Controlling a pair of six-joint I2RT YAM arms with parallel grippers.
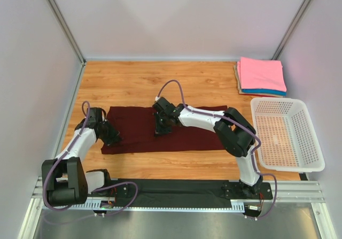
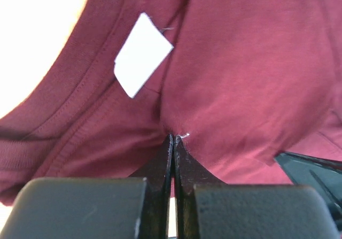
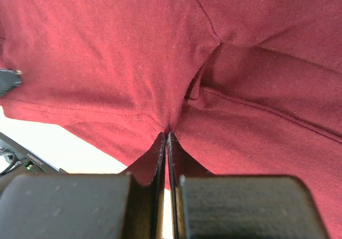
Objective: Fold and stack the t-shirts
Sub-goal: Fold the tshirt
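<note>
Cloth so soft will likely sag between holds — left gripper [image 2: 172,138] and right gripper [image 3: 165,135] each clamp a pinch of the maroon t-shirt [image 1: 136,128], best gripped near edges

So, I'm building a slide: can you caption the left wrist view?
Left gripper shut on a pinch of the maroon t-shirt, close to its white neck label.

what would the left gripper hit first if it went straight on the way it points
The maroon t-shirt: the left gripper is shut on a fold of it, so it would push straight into that cloth. The white neck label sits left of the line, probably missed.
</note>
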